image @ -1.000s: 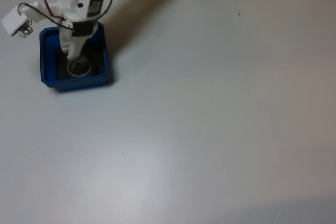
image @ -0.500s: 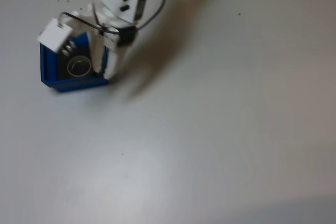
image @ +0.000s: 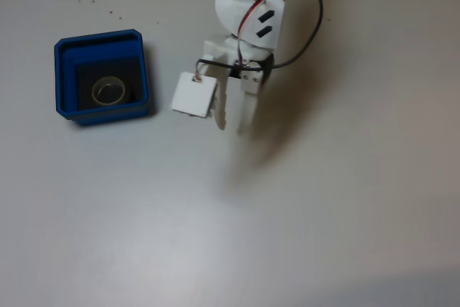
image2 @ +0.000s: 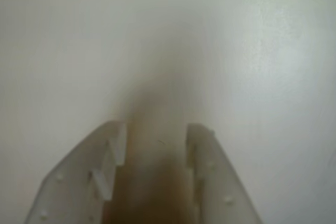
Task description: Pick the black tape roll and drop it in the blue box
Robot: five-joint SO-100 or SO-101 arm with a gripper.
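- So the black tape roll (image: 108, 91) is lying flat on the dark floor of the blue box (image: 66, 77), ring opening facing up, pale inner core showing. Looks to me like the drop is done.
- The gripper (image: 232, 124) is out over bare table (image: 323, 213), well apart from the box and off to its right in the fixed view. Fingers point down the picture, toward the near edge.
- Jaws are parted with nothing in them. The wrist view makes that plain: 2 pale fingers (image2: 107, 153) with an empty gap between and only the tabletop beyond.
- The relation that matters: from the jaws, the roll sits off to the left in the fixed view and a bit further up, behind the box wall. Lying flat like that, it has no real long axis to line up with.
- There's only 1 arm, so no choosing sides. My guess is nothing's left except parking it; any regrasp would mean swinging left and coming down from above the rim.
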